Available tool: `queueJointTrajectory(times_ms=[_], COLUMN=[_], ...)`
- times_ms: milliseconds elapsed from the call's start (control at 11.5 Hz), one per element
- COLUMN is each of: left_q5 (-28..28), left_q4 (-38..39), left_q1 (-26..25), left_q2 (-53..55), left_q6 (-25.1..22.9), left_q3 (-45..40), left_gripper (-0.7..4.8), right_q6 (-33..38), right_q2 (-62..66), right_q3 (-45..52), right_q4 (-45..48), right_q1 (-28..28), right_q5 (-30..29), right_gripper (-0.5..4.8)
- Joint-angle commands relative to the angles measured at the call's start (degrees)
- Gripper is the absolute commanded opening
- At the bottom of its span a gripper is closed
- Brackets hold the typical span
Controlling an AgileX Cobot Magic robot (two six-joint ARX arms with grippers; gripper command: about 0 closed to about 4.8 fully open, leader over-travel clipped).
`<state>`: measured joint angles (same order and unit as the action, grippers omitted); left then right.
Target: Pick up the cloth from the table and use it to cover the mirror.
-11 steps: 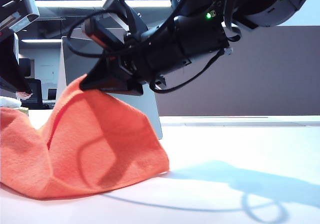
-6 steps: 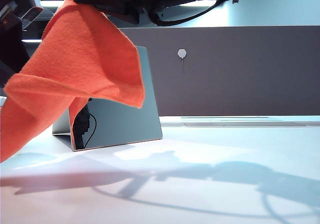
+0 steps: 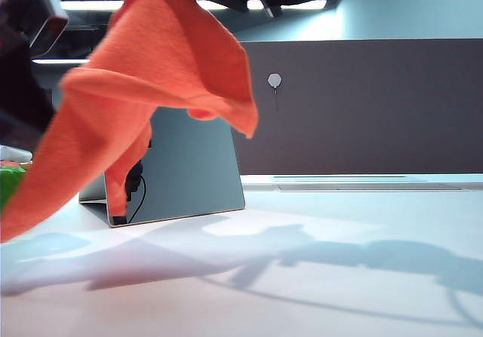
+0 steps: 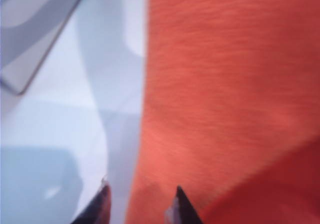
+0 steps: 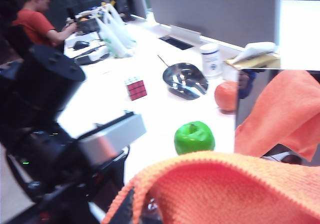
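Cloth (image 3: pixel 143 96) in right claw (image 5: pixel 145 209), left claw (image 4: pixel 140 204) agape

The cloth (image 5: pixel 220 184) bunches over the right pincer (image 5: pixel 145 209) (its jaws hidden); beyond, a green bell pepper on the bench (image 5: pixel 155 108).

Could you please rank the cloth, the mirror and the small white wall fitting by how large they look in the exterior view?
1. Cloth, though being nearer the camera may inflate it.
2. Mirror, partly hidden behind the cloth.
3. White wall fitting, clearly smallest.
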<state>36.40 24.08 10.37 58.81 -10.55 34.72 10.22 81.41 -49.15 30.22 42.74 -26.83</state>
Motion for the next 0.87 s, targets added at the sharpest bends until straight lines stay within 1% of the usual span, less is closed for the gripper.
queueJointTrajectory(times_ms=[87,174,262,436,523,698,872], left_q5=[6.4,9.3,9.3,7.3,7.1,7.1,5.8], left_q4=[-1.4,-1.6,-2.1,-4.5,-4.6,-4.9,-5.1], left_q1=[0.0,0.0,0.0,0.0,0.0,0.0,0.0], left_q2=[-0.1,-0.1,-0.1,-0.1,-0.1,-0.1,-0.1], left_q6=[-0.2,-1.6,-1.6,-1.5,-1.5,-1.5,-1.5], left_q3=[0.0,0.0,0.0,0.0,0.0,0.0,0.0], left_gripper=[1.62,1.62,1.62,1.62,1.62,1.62,1.62], right_q6=[-1.4,-1.4,-1.4,-1.4,-1.4,-1.4,-1.4], right_q2=[-1.0,-1.2,-1.6,-5.1,-8.2,-9.9,-12.2], right_q3=[-0.3,-0.3,-0.3,-0.3,-0.3,-0.3,-0.3], right_q4=[0.8,0.9,0.9,0.8,-1.6,-4.5,-7.9], right_q1=[-2.3,-3.4,-3.3,-3.3,-3.2,-3.2,-3.1], right_q5=[-0.1,-0.3,-0.4,-3.6,-5.7,-6.4,-6.9], right_gripper=[-0.01,-0.01,-0.01,-0.01,-0.01,-0.01,-0.01])
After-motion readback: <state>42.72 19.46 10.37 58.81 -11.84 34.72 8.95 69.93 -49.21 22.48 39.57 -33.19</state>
